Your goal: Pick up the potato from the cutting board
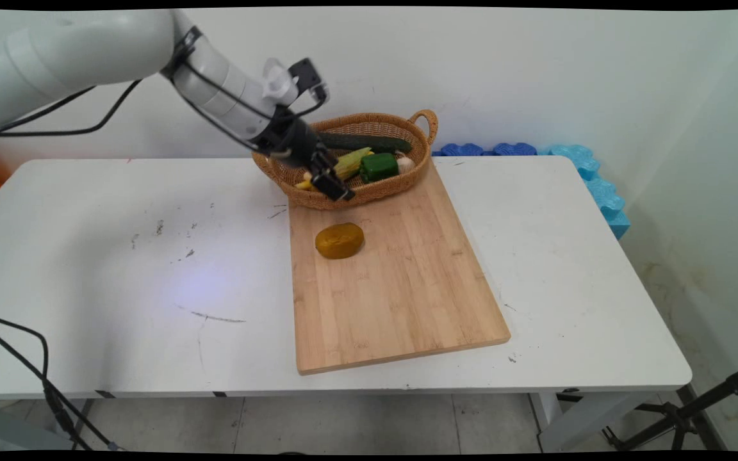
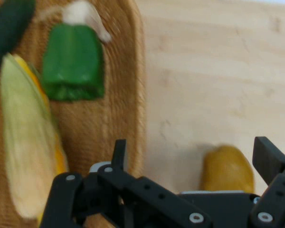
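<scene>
Main view: white arm enters from upper left of the frame, black gripper angled down-right at centre top, hanging over the near rim of a wicker basket at the far end of a wooden cutting board. Fingers apart, nothing between them. Basket holds a dark cucumber along its back, a corn cob in pale husk just right of the gripper, a green pepper right of the corn, and a small whitish piece, can't tell what, touching the pepper's right side. On the board, below the gripper and apart from the basket, lies a yellow-brown potato, upper-left part of the board. Board sits right of centre on the white table; blue foam mats at upper right behind the table. Hand view: gripper linkage fills the bottom edge, one finger left of centre, the other at right edge, spread wide, empty. Potato sits at lower right between the fingers, on the board, partly hidden by the linkage. Basket fills the left half: corn at left, pepper upper left, whitish piece at top touching the pepper, cucumber in the top-left corner.
</scene>
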`<state>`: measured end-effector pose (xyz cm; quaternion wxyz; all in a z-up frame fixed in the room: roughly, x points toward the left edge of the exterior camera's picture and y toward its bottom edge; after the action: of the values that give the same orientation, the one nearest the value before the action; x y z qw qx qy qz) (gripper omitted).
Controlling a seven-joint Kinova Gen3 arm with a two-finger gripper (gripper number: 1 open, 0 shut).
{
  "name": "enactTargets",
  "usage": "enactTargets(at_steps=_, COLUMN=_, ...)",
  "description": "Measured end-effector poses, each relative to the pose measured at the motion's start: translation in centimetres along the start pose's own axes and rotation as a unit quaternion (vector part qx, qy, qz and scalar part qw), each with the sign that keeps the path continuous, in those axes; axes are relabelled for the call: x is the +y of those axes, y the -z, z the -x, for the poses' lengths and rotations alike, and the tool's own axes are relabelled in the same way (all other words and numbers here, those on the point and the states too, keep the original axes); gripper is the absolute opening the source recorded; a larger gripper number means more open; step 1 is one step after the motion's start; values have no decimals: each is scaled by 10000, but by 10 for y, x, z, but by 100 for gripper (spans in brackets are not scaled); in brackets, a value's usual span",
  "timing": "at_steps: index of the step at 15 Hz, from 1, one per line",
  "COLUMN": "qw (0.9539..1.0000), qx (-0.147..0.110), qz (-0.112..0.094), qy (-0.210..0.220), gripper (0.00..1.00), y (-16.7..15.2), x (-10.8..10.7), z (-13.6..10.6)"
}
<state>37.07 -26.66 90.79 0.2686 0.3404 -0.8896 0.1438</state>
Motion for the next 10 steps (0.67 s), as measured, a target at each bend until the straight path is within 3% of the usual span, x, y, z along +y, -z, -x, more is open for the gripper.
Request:
enactTargets(at_steps=5, qw=9994, qx=-275, qz=174, qy=-97, gripper=100, y=-5, x=18, z=30)
enactTargets(at_steps=10, qw=9982, qx=-487, qz=289, qy=-188, gripper=100, y=-24, x=31, z=44)
